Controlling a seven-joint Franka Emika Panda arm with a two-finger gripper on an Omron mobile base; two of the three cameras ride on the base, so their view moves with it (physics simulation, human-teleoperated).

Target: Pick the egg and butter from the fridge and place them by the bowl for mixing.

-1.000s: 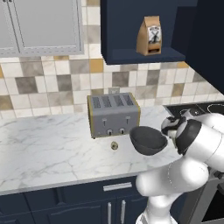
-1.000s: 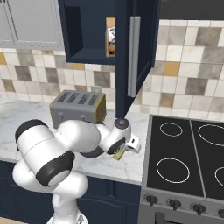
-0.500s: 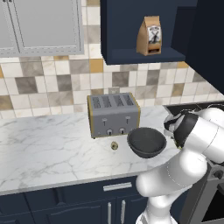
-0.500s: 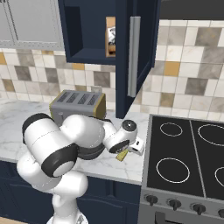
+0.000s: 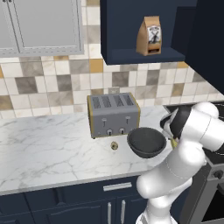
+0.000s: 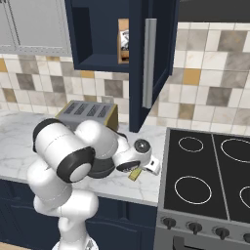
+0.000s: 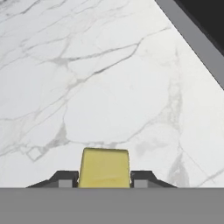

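I have the claw (image 7: 104, 183) clamped on the pale-yellow rectangular butter block (image 7: 104, 168), low over the white marble worktop (image 7: 96, 87) just right of the dark charcoal bowl (image 5: 147, 141), so it lands beside it.

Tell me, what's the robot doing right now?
Hand shut on the butter, low over the marble counter. Egg already down beside the bowl. Nothing blocking the spot below.
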